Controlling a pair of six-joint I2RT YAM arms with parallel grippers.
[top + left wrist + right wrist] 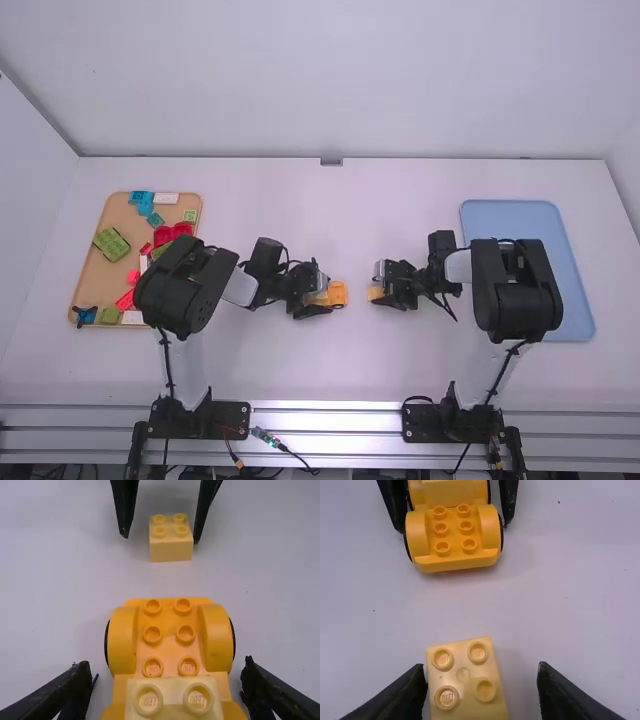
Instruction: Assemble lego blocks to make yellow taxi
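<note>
1. Wheeled yellow chassis (167,645), one: on the white table (350,370), wheels beneath rounded fenders, six bare studs at one end.
2. Pale yellow brick (173,700), one: mounted atop the chassis, two studs visible in the left wrist view.
3. Loose yellow four-stud brick (465,680), one: on the table, studs up, well apart from the chassis.
4. Left gripper (322,295): fingers spread, one to each side of the chassis, narrow gaps between.
5. Right gripper (379,286): fingers spread about the loose brick, one just beside it, the other clearly apart.
6. Tan tray (90,275), at the table's left: assorted pieces, including a green brick (111,244) and a white brick (165,198).
7. Blue tray (515,215), at the table's right: partly hidden below the right arm (517,290).
</note>
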